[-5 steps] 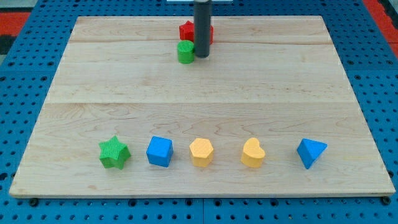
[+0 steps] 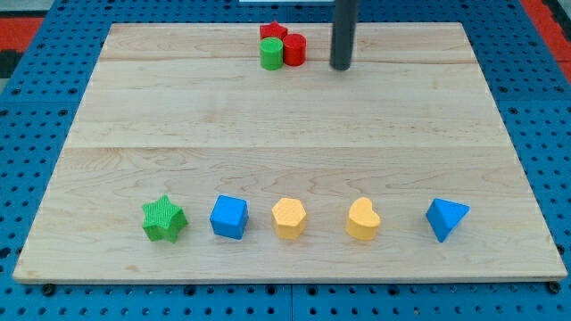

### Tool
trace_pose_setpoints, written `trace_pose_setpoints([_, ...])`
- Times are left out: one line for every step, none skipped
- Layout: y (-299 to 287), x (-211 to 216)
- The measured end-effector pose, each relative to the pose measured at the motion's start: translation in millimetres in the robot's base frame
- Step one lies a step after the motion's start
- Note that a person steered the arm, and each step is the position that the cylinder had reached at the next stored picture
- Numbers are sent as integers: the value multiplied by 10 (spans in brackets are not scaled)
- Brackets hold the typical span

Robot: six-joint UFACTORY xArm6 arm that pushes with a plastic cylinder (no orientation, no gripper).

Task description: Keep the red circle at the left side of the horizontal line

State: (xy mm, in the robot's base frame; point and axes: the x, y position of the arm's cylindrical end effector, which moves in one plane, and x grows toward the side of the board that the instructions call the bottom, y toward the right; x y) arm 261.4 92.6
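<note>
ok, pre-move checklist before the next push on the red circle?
1. My tip visible, clear of blocks: ok.
2. Red circle located, to the view's left of my tip: ok.
3. Red circle free of neighbours: not ok, green circle touches it.
4. Another red block behind them, shape: star.
5. Bottom row in line, led by green star: ok.

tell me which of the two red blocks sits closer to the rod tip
The red cylinder block, directly left of my tip. The other red block sits farther, behind the green cylinder block.
</note>
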Motion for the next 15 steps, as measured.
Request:
trace_pose_setpoints([-74,-362])
trace_pose_setpoints([-747,-325])
trace_pose_setpoints([-894,81])
trace_pose_setpoints([-976,520])
trace_pose_setpoints([-1012,710])
trace_pose_setpoints([-1496,804])
trace_pose_setpoints([-2035,1012])
trace_pose_setpoints([-2491,1243])
trace_pose_setpoints([-2711,1216])
trace_pose_setpoints([-3005,1400])
trace_pose_setpoints([-3194,1746])
trace_pose_setpoints([-3481,1909])
trace_pose_setpoints([-3338,2124])
trace_pose_setpoints([-3226,2381])
trace_pose_setpoints([-3154,2590])
